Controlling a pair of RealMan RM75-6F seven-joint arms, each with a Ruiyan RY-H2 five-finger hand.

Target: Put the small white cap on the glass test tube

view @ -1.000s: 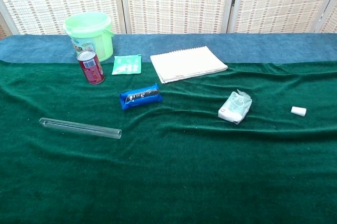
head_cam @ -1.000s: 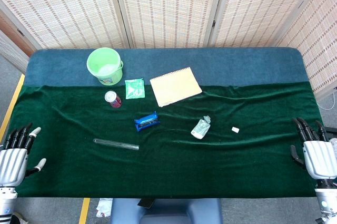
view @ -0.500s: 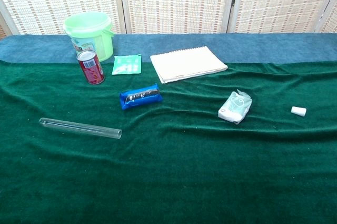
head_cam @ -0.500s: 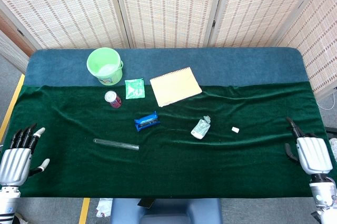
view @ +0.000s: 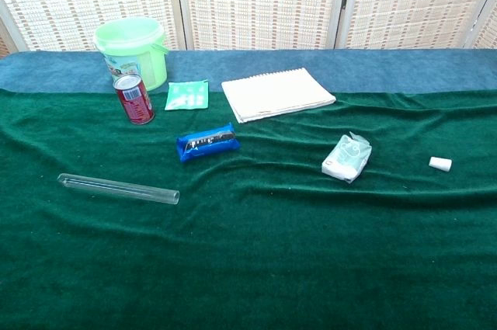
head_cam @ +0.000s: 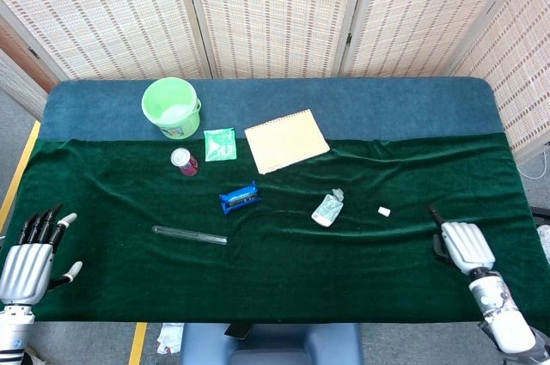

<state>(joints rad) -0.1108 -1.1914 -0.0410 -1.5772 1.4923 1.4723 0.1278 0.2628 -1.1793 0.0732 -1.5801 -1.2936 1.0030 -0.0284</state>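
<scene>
The glass test tube (head_cam: 189,235) lies flat on the green cloth, left of centre, and shows in the chest view as well (view: 118,189). The small white cap (head_cam: 384,210) lies alone on the cloth at the right, also seen in the chest view (view: 440,163). My right hand (head_cam: 464,246) hovers over the cloth's near right part, back upward, a short way right of and nearer than the cap, holding nothing. My left hand (head_cam: 30,255) is at the near left edge with fingers spread, empty, well left of the tube. Neither hand shows in the chest view.
A green bucket (head_cam: 172,107), a red can (head_cam: 183,161), a green sachet (head_cam: 220,144) and a notebook (head_cam: 286,140) sit toward the back. A blue packet (head_cam: 239,197) and a crumpled white-green pack (head_cam: 327,209) lie between tube and cap.
My right hand has moved left from the table's right edge in over the cloth, closer to the cap. The left hand has barely shifted. Tube and cap have not moved.
</scene>
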